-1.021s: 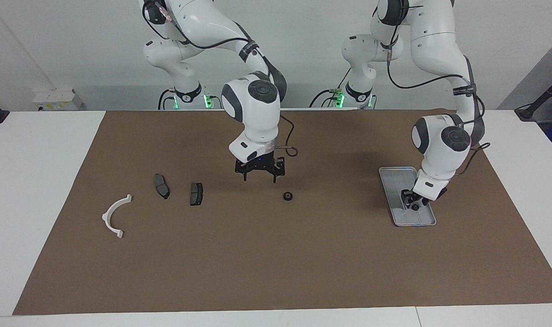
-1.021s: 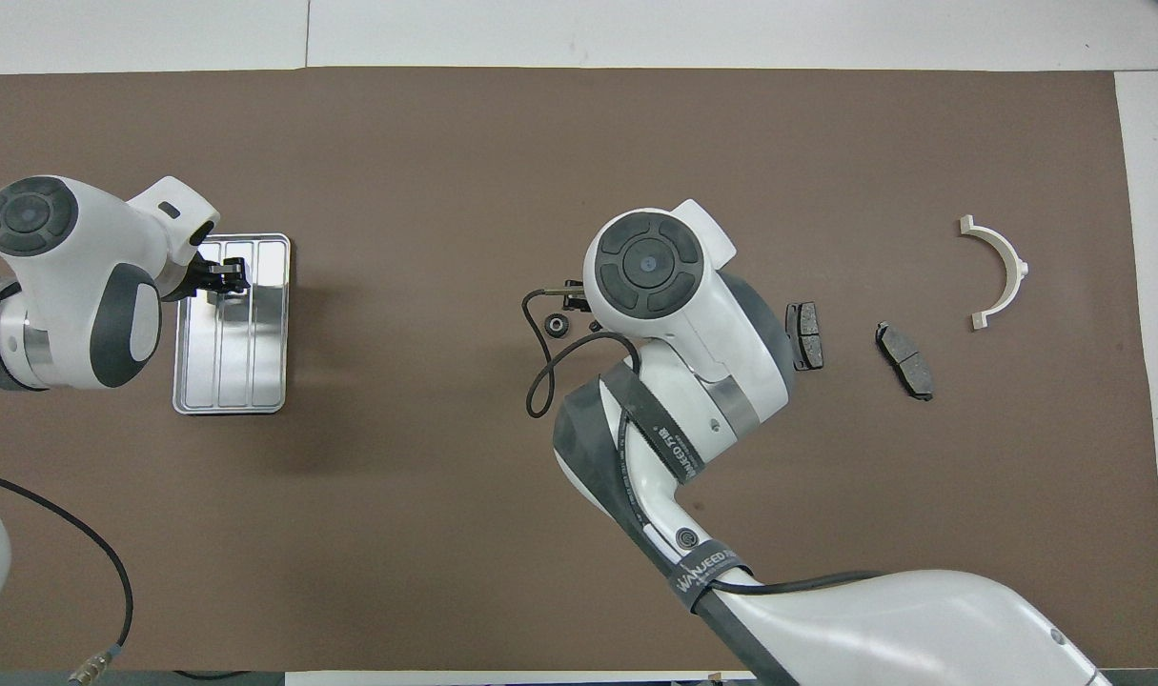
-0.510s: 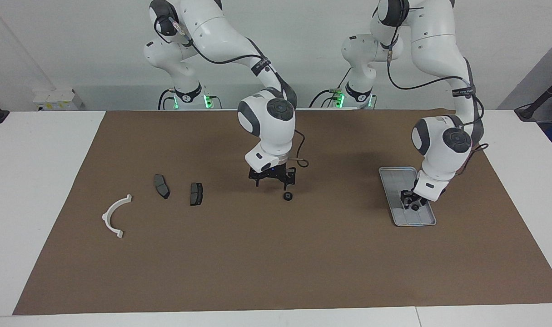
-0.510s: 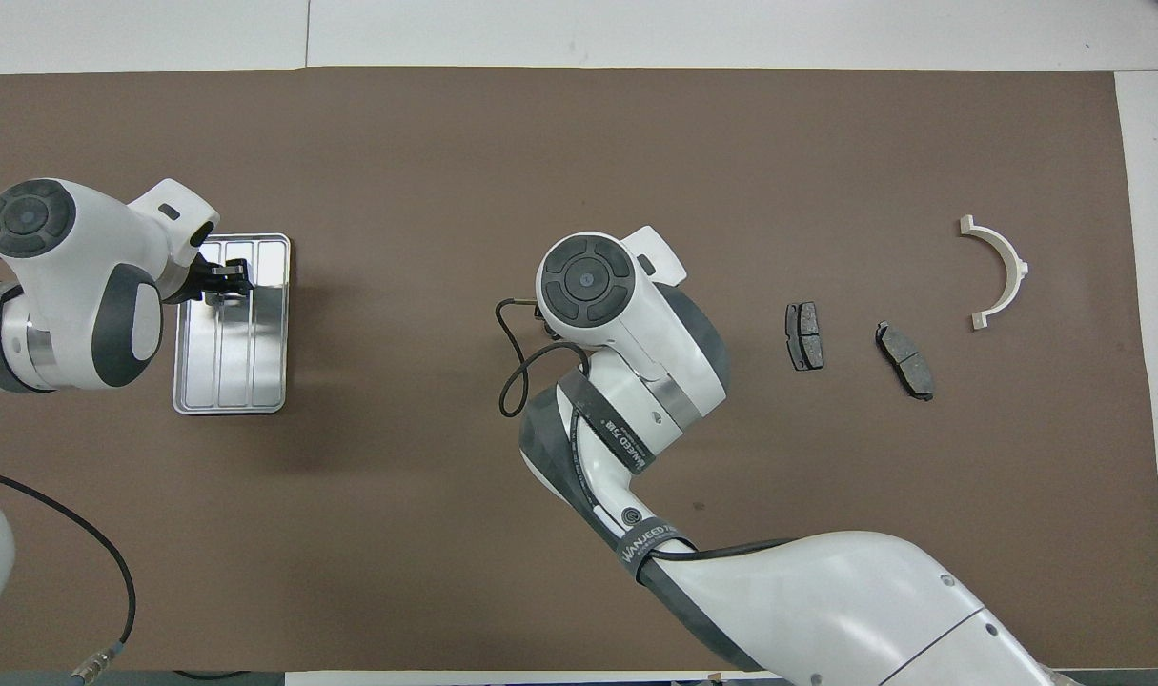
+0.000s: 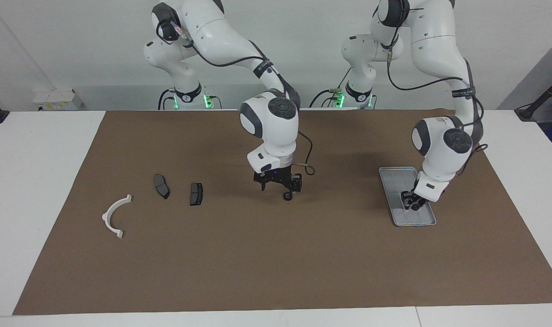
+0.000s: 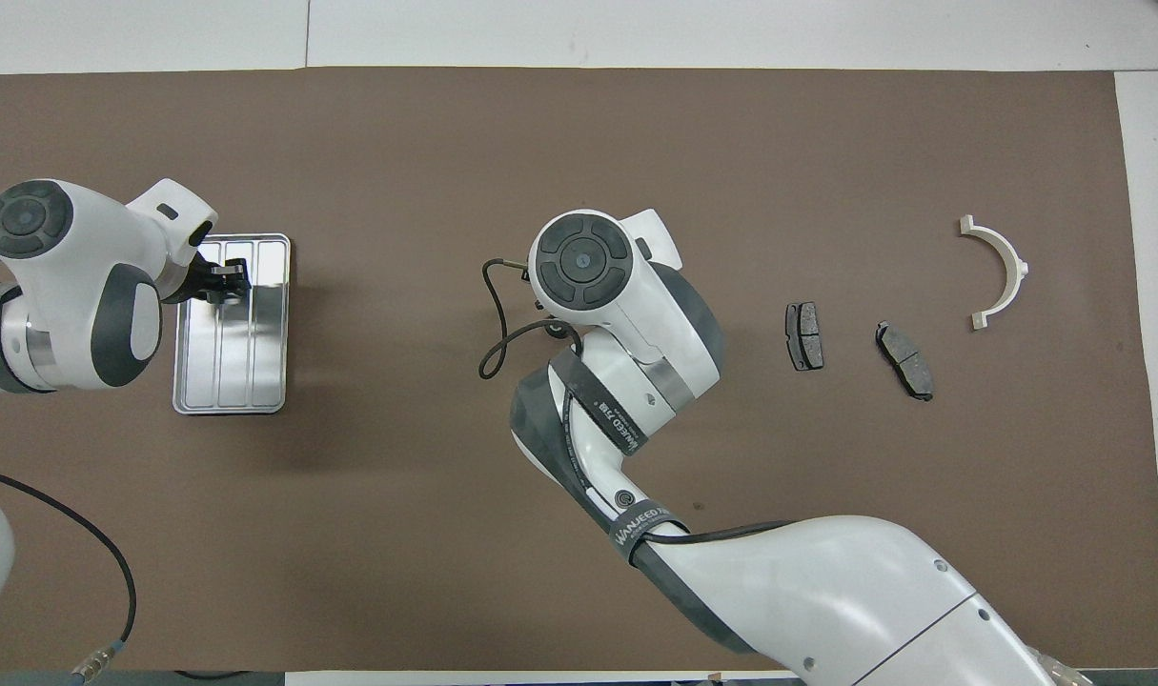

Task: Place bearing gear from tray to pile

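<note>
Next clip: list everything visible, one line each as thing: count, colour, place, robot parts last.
Mat: one, brown, covering most of the white table.
Tray: one, silver-grey, on the mat toward the left arm's end.
Gear: one, black, mid-mat, at the right gripper's fingertips; a second dark part shows at the left gripper in the tray.
Brake pads: two, dark grey, side by side toward the right arm's end.
Bracket: one, white, semicircular, beside the pads, nearest that end.
Right gripper: black, open, low over the mid-mat gear.
Left gripper: black, down in the tray.
</note>
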